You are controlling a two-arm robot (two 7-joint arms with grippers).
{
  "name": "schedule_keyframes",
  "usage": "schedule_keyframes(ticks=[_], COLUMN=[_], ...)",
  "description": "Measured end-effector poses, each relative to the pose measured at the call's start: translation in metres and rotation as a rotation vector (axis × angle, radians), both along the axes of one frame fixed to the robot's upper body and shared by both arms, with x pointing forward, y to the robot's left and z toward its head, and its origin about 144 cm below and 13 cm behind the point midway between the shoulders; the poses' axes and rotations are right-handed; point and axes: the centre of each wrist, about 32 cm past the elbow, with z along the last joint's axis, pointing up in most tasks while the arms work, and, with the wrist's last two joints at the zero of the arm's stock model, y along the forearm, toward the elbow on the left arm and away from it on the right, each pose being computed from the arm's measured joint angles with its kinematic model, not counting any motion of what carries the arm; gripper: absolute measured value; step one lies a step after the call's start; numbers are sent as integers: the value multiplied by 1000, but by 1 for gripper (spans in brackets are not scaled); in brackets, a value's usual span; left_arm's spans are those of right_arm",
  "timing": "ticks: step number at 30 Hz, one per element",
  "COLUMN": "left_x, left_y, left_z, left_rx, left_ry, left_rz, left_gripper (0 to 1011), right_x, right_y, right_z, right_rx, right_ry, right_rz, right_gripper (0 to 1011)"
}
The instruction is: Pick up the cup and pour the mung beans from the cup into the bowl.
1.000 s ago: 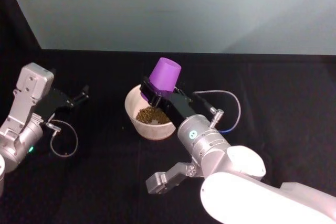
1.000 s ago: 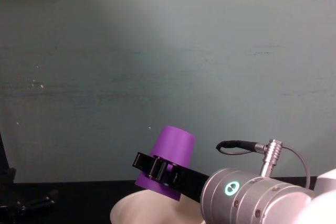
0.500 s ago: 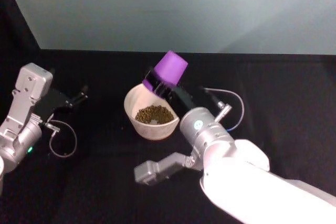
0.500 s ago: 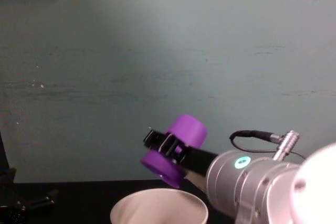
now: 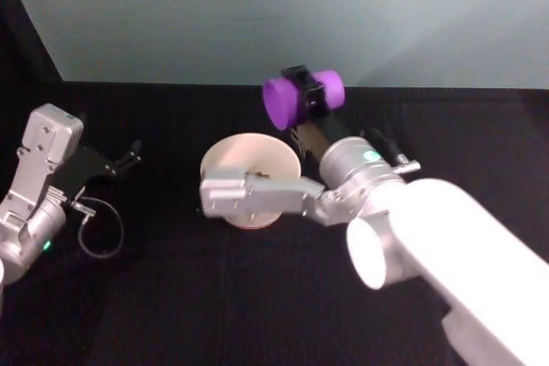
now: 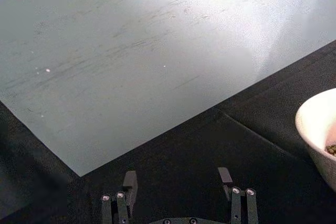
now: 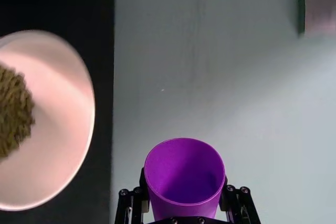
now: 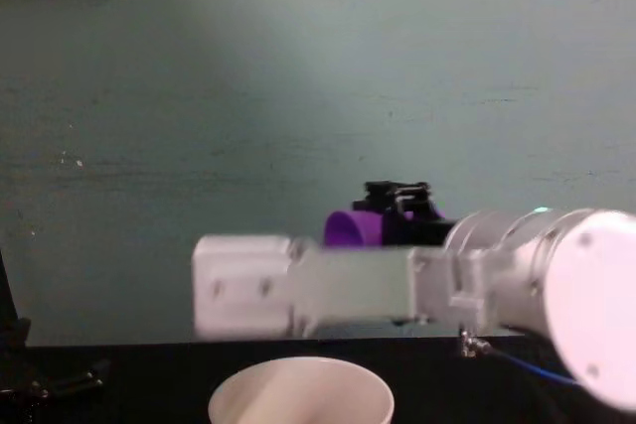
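Observation:
The purple cup (image 5: 296,98) lies on its side in the air, behind and above the off-white bowl (image 5: 244,152). My right gripper (image 5: 314,92) is shut on it. In the right wrist view the cup (image 7: 184,179) looks empty inside, held between the fingers of that gripper (image 7: 184,205). The bowl (image 7: 58,129) holds a heap of mung beans (image 7: 13,111). From the chest, the cup (image 8: 348,228) hangs above the bowl (image 8: 298,394). A grey link of my right arm (image 5: 253,195) crosses the bowl's front. My left gripper (image 5: 130,156) rests open at the left, apart from the bowl.
A black cloth covers the table up to a pale green wall behind. A thin cable loop (image 5: 99,233) hangs by my left arm. In the left wrist view the open gripper (image 6: 177,179) points at the wall, with the bowl's rim (image 6: 315,124) to one side.
The right gripper has lifted the cup from mouth-down over the bowl to sideways, up and toward the back right. The right arm has swung, bringing a grey link across the bowl.

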Motion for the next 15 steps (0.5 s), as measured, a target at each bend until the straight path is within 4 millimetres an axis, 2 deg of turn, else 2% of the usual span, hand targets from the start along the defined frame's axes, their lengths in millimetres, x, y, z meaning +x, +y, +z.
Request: schedule_keyframes(ticks=[7, 15], left_x=[0, 0], left_y=[0, 0], left_z=[0, 0], left_rx=[0, 0], left_ry=[0, 0], left_rz=[0, 0], left_gripper=[1000, 1000], right_x=[4, 2], right_y=[-27, -56], right_z=[7, -1], right_rx=[384, 681], right_ry=[168, 287], right_rz=[-39, -44], right_gripper=[718, 718])
